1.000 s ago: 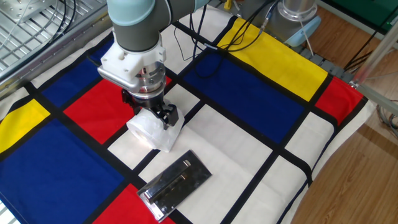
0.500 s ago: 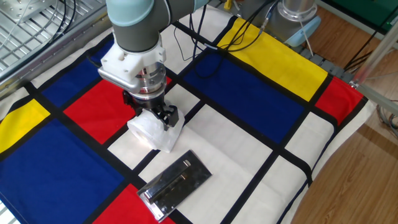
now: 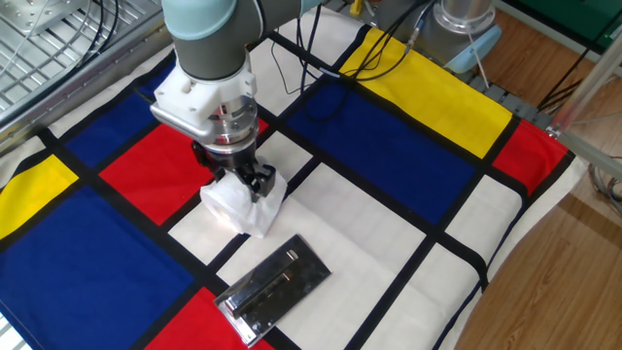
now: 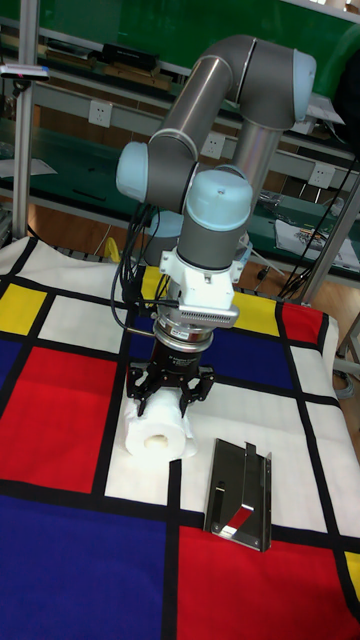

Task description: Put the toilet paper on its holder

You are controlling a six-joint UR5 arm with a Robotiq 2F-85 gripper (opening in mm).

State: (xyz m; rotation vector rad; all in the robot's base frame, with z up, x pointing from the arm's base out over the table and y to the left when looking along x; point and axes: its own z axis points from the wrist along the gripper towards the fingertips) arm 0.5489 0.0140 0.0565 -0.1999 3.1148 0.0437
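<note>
The UR5 arm reaches down from the 1 o'clock side of the tall fixed view, wrist vertical. Its gripper points straight down, black fingers clamped around the toilet paper.

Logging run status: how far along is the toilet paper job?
Early stage. Done: the gripper is down on the white toilet paper roll with the hollow core, fingers either side of it. In hand: the grasp; the roll sits on the checked cloth. Left: lift and mount it on the shiny chrome holder plate, which lies apart, bare.
</note>
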